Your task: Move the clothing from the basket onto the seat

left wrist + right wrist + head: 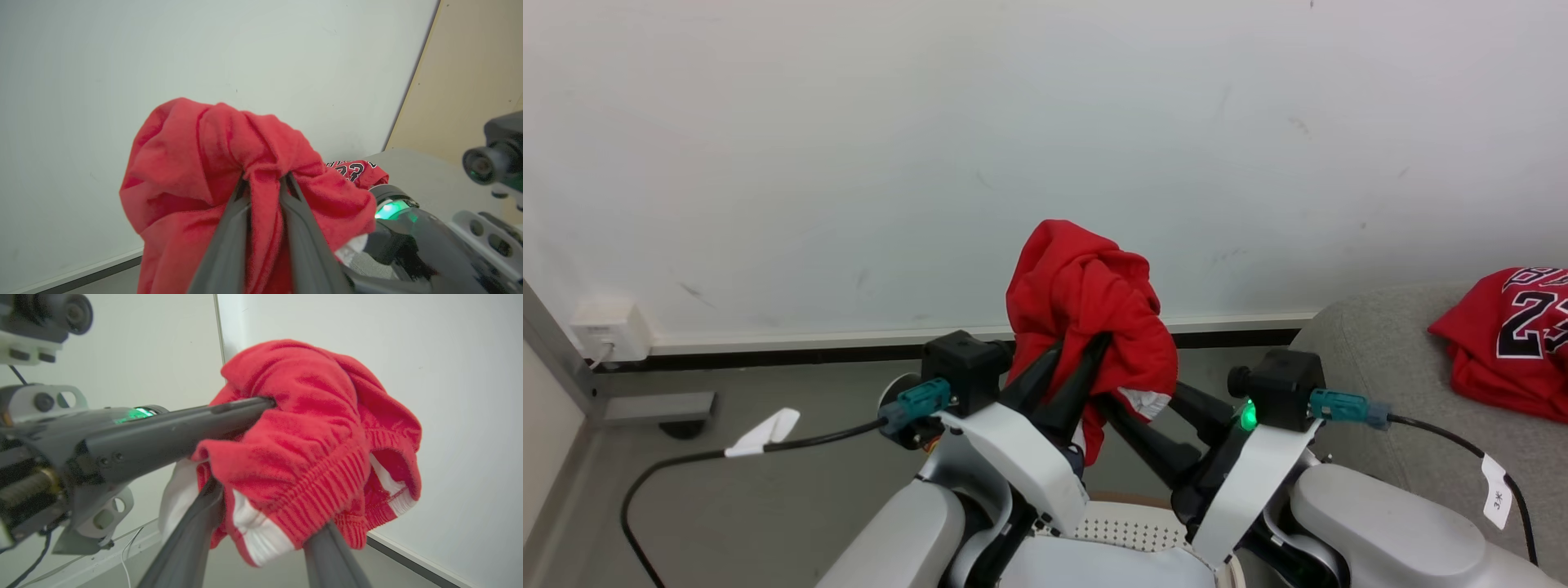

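White wall [931,122] and grey floor [768,490] formed the background. Shorts [1086,302] were held aloft in a bunch between both arms. Left hand [1078,347] was clamped together on a fold of the shorts. Right hand [269,506] had its fingers spread apart, tips buried under the ribbed waistband, cloth draped over them. Basket [1131,527] showed beneath the forearms. Jersey [1511,343] lay crumpled on the seat [1372,367], at right.

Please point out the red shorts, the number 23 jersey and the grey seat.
red fabric shorts with white trim [1078,294]: head view, bunched upper cloth.
red fabric jersey with black number 23 [1494,377]: head view, cloth under the number.
large grey fabric seat [1372,376]: head view, bare cushion.
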You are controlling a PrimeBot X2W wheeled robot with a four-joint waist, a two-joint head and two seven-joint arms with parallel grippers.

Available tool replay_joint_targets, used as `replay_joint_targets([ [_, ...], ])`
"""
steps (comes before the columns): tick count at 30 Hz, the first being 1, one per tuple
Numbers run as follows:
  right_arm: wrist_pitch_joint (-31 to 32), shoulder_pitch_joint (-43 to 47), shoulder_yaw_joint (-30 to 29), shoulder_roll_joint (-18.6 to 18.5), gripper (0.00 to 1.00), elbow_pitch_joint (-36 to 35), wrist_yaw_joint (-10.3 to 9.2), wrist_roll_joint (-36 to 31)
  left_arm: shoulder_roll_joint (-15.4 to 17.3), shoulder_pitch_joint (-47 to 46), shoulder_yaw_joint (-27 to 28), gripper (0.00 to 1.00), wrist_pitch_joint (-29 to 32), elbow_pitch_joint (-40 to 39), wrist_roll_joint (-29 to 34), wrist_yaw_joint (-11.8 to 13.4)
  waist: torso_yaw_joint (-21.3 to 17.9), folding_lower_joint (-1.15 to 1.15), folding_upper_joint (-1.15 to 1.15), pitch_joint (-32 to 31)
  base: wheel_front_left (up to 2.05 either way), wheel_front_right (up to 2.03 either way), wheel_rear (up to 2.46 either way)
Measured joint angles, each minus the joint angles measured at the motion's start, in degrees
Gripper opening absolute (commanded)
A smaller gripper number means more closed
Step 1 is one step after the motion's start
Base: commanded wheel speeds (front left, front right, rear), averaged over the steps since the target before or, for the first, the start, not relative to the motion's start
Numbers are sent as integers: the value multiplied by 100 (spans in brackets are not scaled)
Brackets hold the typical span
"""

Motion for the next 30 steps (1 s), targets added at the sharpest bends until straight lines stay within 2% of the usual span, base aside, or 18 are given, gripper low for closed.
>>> replay_joint_targets([
  [4, 5, 21, -347, 131, 0, 31, 0, -222, -11, -30, -2, 2, -16, 2, -9, 29, 21, 0, 0, 17, 0, 0, 0],
  [5, 7, 49, -401, 142, 0, 26, 0, -268, -8, -41, 5, 18, -33, 7, -9, 40, 24, 0, 0, 21, 0, 0, 0],
  [7, 8, 102, -502, 143, 0, 3, 0, -352, 5, -43, 10, 42, -63, 24, -8, 51, 28, 0, 0, 31, 0, 0, 0],
  [8, 8, 139, -564, 137, 0, -4, 0, -389, 15, -43, 12, 65, -80, 33, -7, 53, 28, 0, 0, 35, 0, 0, 0],
  [9, 7, 174, -624, 122, 0, -9, 0, -432, 31, -43, 14, 98, -114, 41, 0, 60, 27, 0, 0, 40, 0, 0, 0],
  [17, 0, 383, -1180, -74, 0, -45, 0, -710, 216, 64, -88, 100, -369, 229, 187, 101, -29, 0, 0, 81, 0, 0, 0],
  [30, -1, 642, -1794, -348, 0, -176, 0, -1006, 234, 375, -250, 100, -665, 370, 232, 120, -337, 0, 0, 170, 0, 0, 0],
])
